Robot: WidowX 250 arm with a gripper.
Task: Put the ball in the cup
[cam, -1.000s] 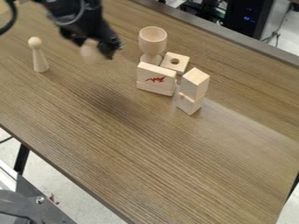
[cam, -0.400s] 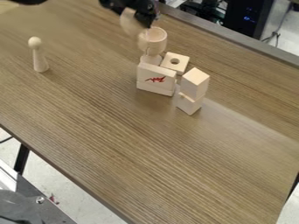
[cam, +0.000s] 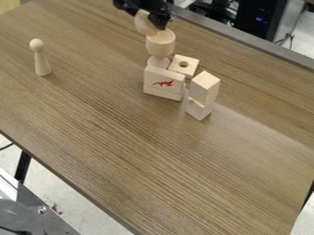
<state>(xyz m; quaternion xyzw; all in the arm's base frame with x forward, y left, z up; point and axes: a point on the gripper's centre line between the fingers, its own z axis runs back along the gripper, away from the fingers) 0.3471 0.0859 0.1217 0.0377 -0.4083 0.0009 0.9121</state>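
Pale wooden ball [cam: 145, 23] is clamped in the gripper [cam: 148, 16]; cup [cam: 160, 44] stands just below the gripper. Placing step judged in hand: next move calls for centring over the cup, then release. Wood-grained table [cam: 122, 137] extends beneath the gripper; dark equipment [cam: 262, 17] stands right of it.

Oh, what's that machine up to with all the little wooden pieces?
A robot's black gripper is holding a wooden ball at the upper left of the cup's rim. The ball belongs in that cup but isn't inside yet; whether it touches the rim, I can't tell. Wooden blocks stand by the cup, and a round-headed peg stands apart.
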